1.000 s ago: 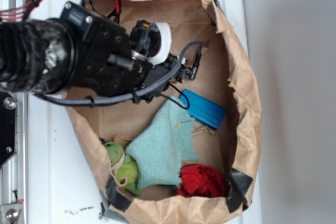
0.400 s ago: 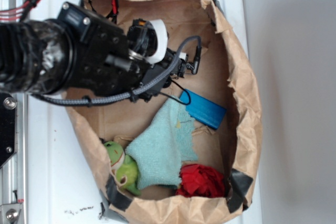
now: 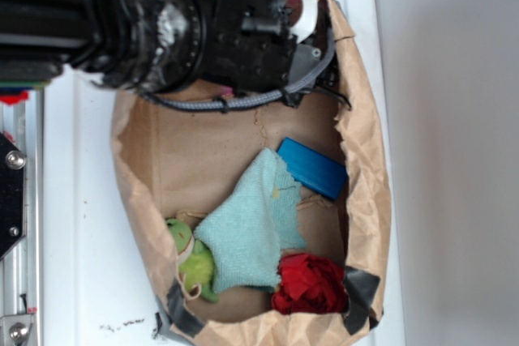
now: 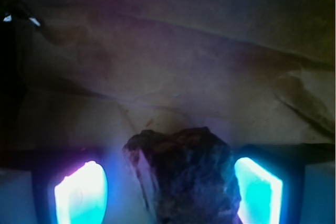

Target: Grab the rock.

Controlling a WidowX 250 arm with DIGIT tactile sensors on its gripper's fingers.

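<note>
1. Tabletop [image 3: 89, 224]: white, carried everything; metal rail along its edge on the picture's left.
2. Robot arm [image 3: 122, 26]: black, w/ braided cables, reached in from the picture's left across the top of the ext. view and hid the upper part of the bag.
3. Paper bag [image 3: 373, 168]: brown, crumpled, lying open on the tabletop; dark tape patches at its lower corners.
4. Cloth [image 3: 247, 237]: light teal, spread on the bag floor near the middle, lower half.
5. Blue block [image 3: 312, 168]: flat, tilted, just beside the cloth's upper right edge, near the bag's right wall.
6. Red fabric ball [image 3: 312, 281]: at the bag's bottom right, touching the cloth's lower edge.
7. Green plush frog [image 3: 190, 257]: at the bottom left, against the cloth's left side.
8. Tool [image 4: 168, 190]: open; in the wrist view its two glowing fingers [image 4: 81, 192] stood well apart, one each side of the rock. Right finger looked right up against the stone, w/ a gap only on the left, so nothing held. In the ext. view the tool was hidden under the arm at the bag's upper right.
9. Rock [image 4: 184, 174]: dark, rough lump, sat on the brown paper between the fingers, nearer the right one. Not visible in the ext. view.
</note>
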